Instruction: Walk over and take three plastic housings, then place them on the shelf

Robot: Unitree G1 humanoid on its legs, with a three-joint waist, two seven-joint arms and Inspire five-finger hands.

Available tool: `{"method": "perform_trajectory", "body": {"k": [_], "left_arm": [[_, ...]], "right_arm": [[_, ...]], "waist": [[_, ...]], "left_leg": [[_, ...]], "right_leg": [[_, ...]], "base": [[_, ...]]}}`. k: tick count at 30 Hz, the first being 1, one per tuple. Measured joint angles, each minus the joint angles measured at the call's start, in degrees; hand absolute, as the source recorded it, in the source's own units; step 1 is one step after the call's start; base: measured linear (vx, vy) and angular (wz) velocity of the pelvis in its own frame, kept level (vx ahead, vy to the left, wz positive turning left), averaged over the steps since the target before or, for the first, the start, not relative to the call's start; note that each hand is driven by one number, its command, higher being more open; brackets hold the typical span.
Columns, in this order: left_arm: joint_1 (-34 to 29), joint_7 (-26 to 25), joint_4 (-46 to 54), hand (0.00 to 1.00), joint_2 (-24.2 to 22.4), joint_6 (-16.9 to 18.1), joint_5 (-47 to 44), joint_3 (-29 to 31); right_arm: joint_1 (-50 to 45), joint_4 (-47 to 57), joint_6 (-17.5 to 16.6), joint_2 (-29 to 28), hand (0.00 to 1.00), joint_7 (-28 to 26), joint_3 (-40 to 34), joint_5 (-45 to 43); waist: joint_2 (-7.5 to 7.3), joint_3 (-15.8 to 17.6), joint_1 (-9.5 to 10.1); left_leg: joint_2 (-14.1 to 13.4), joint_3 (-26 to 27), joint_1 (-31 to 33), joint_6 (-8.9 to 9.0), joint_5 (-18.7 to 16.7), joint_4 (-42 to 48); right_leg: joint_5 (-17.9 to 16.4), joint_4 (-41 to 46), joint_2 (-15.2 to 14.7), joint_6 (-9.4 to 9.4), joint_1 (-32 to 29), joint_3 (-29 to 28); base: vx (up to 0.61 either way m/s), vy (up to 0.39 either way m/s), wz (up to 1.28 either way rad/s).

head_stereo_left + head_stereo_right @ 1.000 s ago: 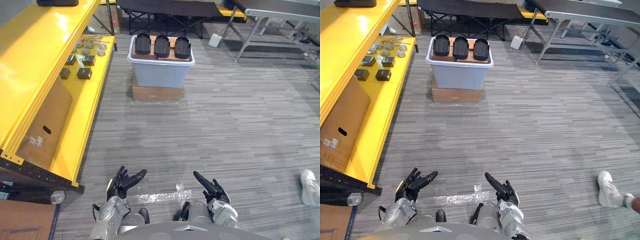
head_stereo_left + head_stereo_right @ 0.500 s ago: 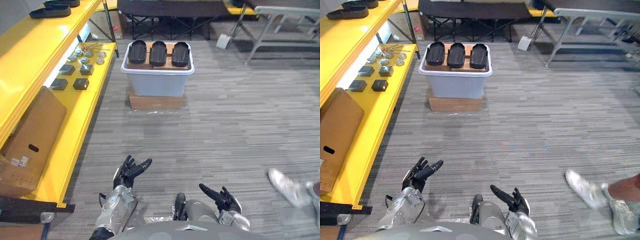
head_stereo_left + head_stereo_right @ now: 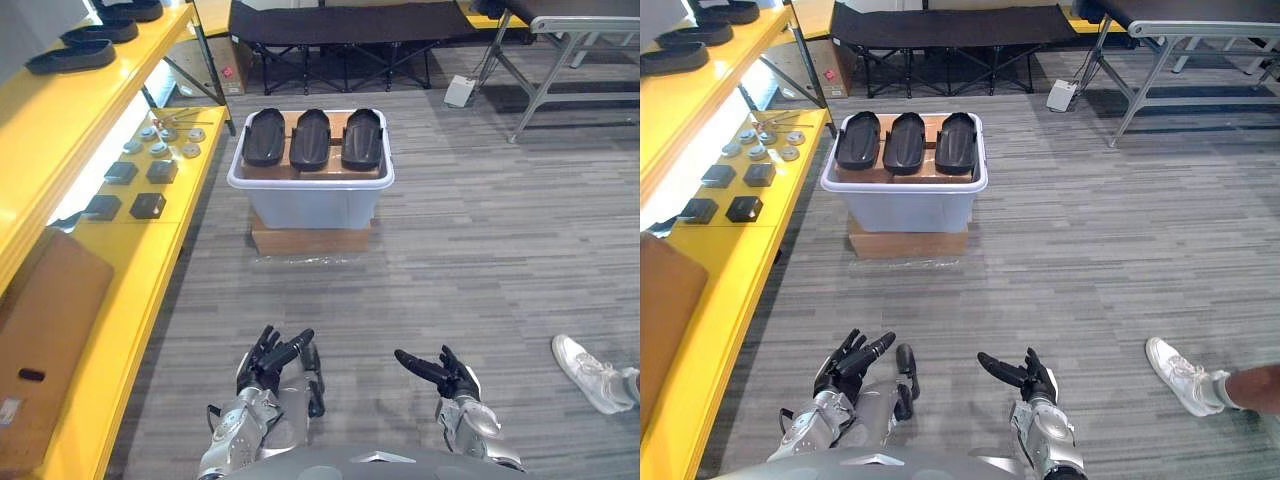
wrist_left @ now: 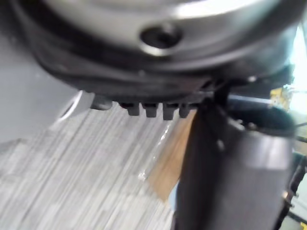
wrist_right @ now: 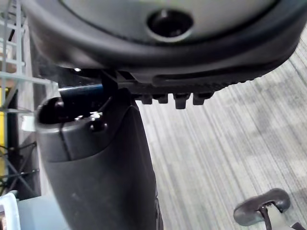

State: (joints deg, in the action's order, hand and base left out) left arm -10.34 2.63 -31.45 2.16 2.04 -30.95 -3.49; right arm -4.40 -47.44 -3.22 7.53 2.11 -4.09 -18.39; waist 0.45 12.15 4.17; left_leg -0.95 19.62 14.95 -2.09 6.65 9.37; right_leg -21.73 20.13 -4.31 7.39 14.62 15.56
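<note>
Three black plastic housings point(image 3: 311, 138) lie side by side on top of a pale grey bin point(image 3: 310, 201), which stands on a flat cardboard box point(image 3: 310, 240) on the floor ahead. More black housings point(image 3: 70, 56) rest on the upper level of the yellow shelf point(image 3: 40, 130) at the left. My left hand point(image 3: 268, 358) and right hand point(image 3: 440, 372) are low in front of me, both open with fingers spread, holding nothing and well short of the bin.
The shelf's lower level point(image 3: 150, 215) carries small dark blocks point(image 3: 132, 190), round metal parts point(image 3: 165, 140) and a cardboard panel point(image 3: 40, 330). A black folding cot point(image 3: 345, 30) and a metal table frame point(image 3: 570, 40) stand behind the bin. A person's white shoe point(image 3: 590, 372) is at the right.
The camera has moved forward, so the bin and housings appear closer and more central. The person's shoe sits further left. Both hands stay open and low.
</note>
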Motion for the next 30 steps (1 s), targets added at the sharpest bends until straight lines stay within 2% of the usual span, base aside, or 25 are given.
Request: {"method": "perform_trajectory", "body": {"k": [1, 2, 4, 5, 7, 8, 9, 10, 11, 12, 13, 14, 15, 16, 17, 18, 19, 20, 22, 23, 24, 25, 26, 29, 30], "left_arm": [[0.2, 0.6, -0.2, 1.0, -0.1, 0.0, 0.0, -0.1], [1.0, 1.1, -0.2, 1.0, 0.4, 0.0, 0.1, -0.2], [1.8, 1.2, 0.1, 1.0, 1.1, 0.0, 0.1, -1.2], [1.9, 1.2, 0.5, 1.0, 1.2, 0.1, 0.0, -1.2], [3.3, 1.7, 1.2, 1.0, 1.4, 0.3, 0.0, -1.4], [4.7, 1.7, 1.3, 1.0, 2.0, 0.4, -0.2, -2.0], [5.4, 1.8, 1.3, 1.0, 2.5, 0.5, -0.1, -2.6], [6.3, 2.2, 1.5, 1.0, 2.9, 0.9, -0.1, -3.1], [6.4, 2.4, 1.5, 1.0, 3.3, 1.3, -0.1, -3.1], [6.1, 2.4, 1.5, 1.0, 3.5, 1.5, -0.2, -3.0], [5.1, 2.5, 1.7, 1.0, 3.8, 1.6, -0.2, -2.7], [4.1, 2.5, 1.8, 1.0, 3.9, 1.6, -0.3, -2.7], [1.4, 2.2, 2.5, 1.0, 4.3, 1.6, -0.6, -2.3], [0.5, 1.9, 2.4, 1.0, 4.3, 1.6, -0.8, -2.4], [-1.0, 1.3, 2.0, 1.0, 3.3, 1.4, -1.1, -2.4], [-1.9, 1.3, 1.6, 1.0, 3.2, 1.4, -2.3, -2.4], [-1.8, 1.3, 1.5, 1.0, 3.0, 1.4, -2.4, -2.5], [-1.7, 1.5, 1.3, 1.0, 2.2, 1.4, -2.3, -2.6], [-1.4, 1.5, 1.1, 1.0, 1.6, 1.4, -2.3, -3.9], [-1.0, 1.5, 1.1, 1.0, 1.5, 1.4, -2.2, -4.4], [0.1, 1.3, 0.7, 1.0, 1.5, 1.4, -2.1, -5.2], [1.2, 1.1, -0.3, 1.0, 1.3, 1.4, -2.1, -5.3], [2.3, 0.3, -1.3, 1.0, 1.4, 1.3, -1.5, -5.3], [3.7, 0.4, -1.9, 1.0, 2.8, 1.4, 3.2, -5.7], [3.5, 0.4, -1.9, 1.0, 3.2, 1.3, 4.2, -5.8]], "right_arm": [[0.4, -0.3, -0.1, 0.1, 1.0, -0.3, -0.5, -0.1], [0.4, -0.6, -0.7, -0.5, 1.0, -0.6, -0.8, 0.0], [0.3, -0.6, -1.1, -1.9, 1.0, -0.7, 0.4, 0.0], [0.3, -0.5, -1.4, -2.3, 1.0, -0.6, 1.1, 0.0], [0.9, 1.2, -1.8, -3.5, 1.0, -0.5, 3.0, -0.1], [1.0, 2.3, -2.5, -4.1, 1.0, -0.6, 3.6, 0.0], [0.9, 2.8, -2.9, -4.3, 1.0, -0.7, 3.6, -0.1], [1.0, 3.3, -3.5, -4.7, 1.0, -0.7, 3.6, -0.1], [1.0, 3.3, -3.8, -5.2, 1.0, -0.8, 3.5, -0.1], [0.8, 3.3, -3.8, -5.5, 1.0, -1.0, 3.5, 0.0], [0.6, 3.2, -3.8, -6.0, 1.0, -1.1, 3.6, -0.1], [0.2, 3.2, -3.8, -6.2, 1.0, -1.1, 3.7, -0.1], [-0.3, 3.1, -3.8, -6.3, 1.0, -1.1, 4.4, -0.1], [-0.2, 3.1, -3.8, -6.0, 1.0, -1.0, 4.6, -0.1], [0.2, 2.8, -3.8, -4.9, 1.0, -0.4, 4.7, -0.1], [0.4, 2.9, -3.9, -4.2, 1.0, 0.2, 4.6, -0.1], [0.7, 2.9, -3.9, -3.7, 1.0, 0.6, 4.5, -0.1], [0.5, 2.9, -3.9, -2.8, 1.0, 1.2, 3.7, -0.2], [-0.5, 3.2, -4.6, -2.6, 1.0, 1.3, 1.0, -0.3], [-0.8, 3.4, -5.3, -2.5, 1.0, 1.5, -0.1, -0.4], [-1.1, 4.2, -6.3, -2.1, 1.0, 2.1, -1.7, -0.5], [-1.5, 4.9, -6.8, -2.0, 1.0, 2.4, -2.5, -0.5], [-2.4, 5.8, -7.5, -1.9, 1.0, 2.6, -2.8, -0.5], [-7.1, 8.2, -8.4, -4.1, 1.0, 2.8, -2.5, -0.6], [-8.0, 8.5, -8.4, -4.7, 1.0, 2.7, -2.4, -0.6]], "waist": [[-0.65, 0.2, -0.08], [-1.96, 0.8, -0.99], [-2.12, 1.0, -2.0], [-1.97, 1.1, -2.26], [-0.52, 1.2, -2.75], [-0.09, 1.3, -2.76], [-0.12, 1.3, -2.75], [-0.18, 1.3, -2.75], [-0.83, 1.3, -2.62], [-1.24, 1.3, -2.44], [-2.0, 1.0, -2.0], [-2.49, 0.8, -1.51], [-3.58, 0.1, -0.84], [-3.54, 0.0, -0.86], [-1.08, -0.3, -0.83], [0.58, -0.7, -1.05], [0.84, -0.6, -1.32], [0.64, -0.5, -1.33], [0.05, -0.5, -1.41], [0.34, -0.7, -1.65], [1.16, -1.1, -2.9], [1.19, -1.2, -3.69], [0.61, -1.2, -4.38], [-0.96, -1.8, -4.56], [-1.02, -1.8, -4.55]], "left_leg": [[1.8, 0.1, -1.4, -4.84, -0.3, -0.8], [4.3, -0.6, -4.4, -5.66, -1.2, -2.7], [5.3, -2.3, -8.7, -5.55, -2.8, -2.9], [5.2, -3.0, -9.8, -5.34, -3.0, -2.9], [4.0, -7.2, -13.2, -3.27, -4.3, -4.1], [3.6, -9.5, -14.4, -2.05, -5.0, -4.8], [3.7, -10.7, -14.8, -1.62, -5.4, -5.1], [3.7, -12.4, -15.6, -1.3, -6.5, -6.1], [4.2, -13.7, -16.4, -1.24, -7.4, -6.2], [4.4, -14.3, -17.0, -1.13, -7.8, -6.2], [4.8, -15.3, -18.4, -0.74, -9.1, -5.6], [5.1, -15.5, -18.9, -0.04, -10.2, -4.9], [5.6, -15.8, -18.7, 0.24, -13.5, -1.4], [5.4, -16.0, -17.9, 0.35, -15.5, 1.1], [2.6, -16.3, -15.5, 2.31, -19.6, 7.2], [0.0, -15.9, -12.9, 4.46, -22.1, 13.0], [-1.0, -15.0, -11.2, 5.44, -22.5, 16.2], [-3.4, -11.7, -9.2, 4.75, -23.4, 19.7], [-6.1, -10.8, -9.6, 5.32, -22.9, 14.7], [-6.9, -10.8, -9.5, 5.71, -22.0, 11.9], [-7.9, -10.4, -9.7, 6.97, -15.6, 5.5], [-7.5, -9.9, -10.7, 7.17, -12.4, 2.7], [-6.1, -9.1, -12.6, 6.74, -10.9, -1.3], [-4.4, -8.0, -14.2, 6.49, -10.2, -4.4], [-4.3, -7.6, -14.7, 6.49, -10.2, -4.9]], "right_leg": [[1.1, 14.5, -3.9, 0.73, -6.2, 1.0], [8.8, 30.0, -9.4, 0.22, -12.6, 2.2], [6.7, 33.6, -12.6, -2.17, -16.5, 3.4], [6.1, 31.0, -12.5, -2.1, -16.8, 4.1], [5.9, 15.7, -9.6, -0.83, -17.7, 4.7], [6.7, 6.7, -7.5, 0.24, -18.4, 2.7], [7.4, 2.4, -6.7, 1.17, -18.9, 1.2], [9.4, -3.6, -5.9, 2.28, -20.2, -1.6], [13.0, -6.4, -5.8, 2.03, -21.4, -3.6], [14.8, -6.7, -6.0, 1.77, -21.7, -4.2], [18.1, -6.5, -6.3, 0.52, -21.7, -4.5], [19.8, -6.1, -6.3, -0.46, -21.6, -4.4], [22.2, -6.0, -6.2, -2.06, -21.1, -3.9], [20.4, -6.0, -6.1, -4.22, -20.5, -3.1], [19.6, -6.6, -4.0, -4.65, -19.8, -2.1], [19.5, -9.3, -1.9, -5.26, -18.5, -1.3], [19.9, -10.6, -1.2, -5.81, -17.5, -1.1], [20.4, -12.8, -0.7, -6.39, -15.4, -0.5], [20.4, -13.8, -0.8, -6.37, -14.4, -0.1], [20.4, -14.2, -0.8, -6.27, -14.4, 0.1], [20.7, -14.7, -0.8, -5.76, -14.7, 0.2], [21.0, -15.4, -1.4, -5.14, -14.5, 0.1], [21.5, -15.7, -2.5, -4.4, -14.5, -0.2], [22.0, -17.6, -3.7, -3.36, -14.1, -0.5], [22.1, -17.6, -3.7, -3.22, -14.0, -0.6]], "base": [[0.53, 0.194, 0.17], [0.39, 0.18, 0.41], [0.56, 0.218, 0.55], [0.6, 0.161, 0.62], [0.49, 0.021, 0.67], [0.38, -0.038, 0.68], [0.37, -0.081, 0.95], [0.34, -0.126, 0.98], [0.34, -0.149, 0.92], [0.3, -0.185, 0.76], [0.25, -0.174, 0.45], [0.37, -0.312, 0.37], [0.29, -0.285, 0.17], [0.3, -0.329, 0.06], [0.22, -0.223, -0.02], [0.21, -0.2, 0.02], [0.21, -0.182, 0.15], [0.16, -0.15, 0.16], [0.18, -0.125, -0.02], [0.18, -0.008, -0.07], [0.13, 0.076, -0.01], [0.18, 0.153, -0.01], [0.14, 0.141, 0.0], [0.12, 0.108, -0.09], [0.1, 0.06, -0.14]]}}
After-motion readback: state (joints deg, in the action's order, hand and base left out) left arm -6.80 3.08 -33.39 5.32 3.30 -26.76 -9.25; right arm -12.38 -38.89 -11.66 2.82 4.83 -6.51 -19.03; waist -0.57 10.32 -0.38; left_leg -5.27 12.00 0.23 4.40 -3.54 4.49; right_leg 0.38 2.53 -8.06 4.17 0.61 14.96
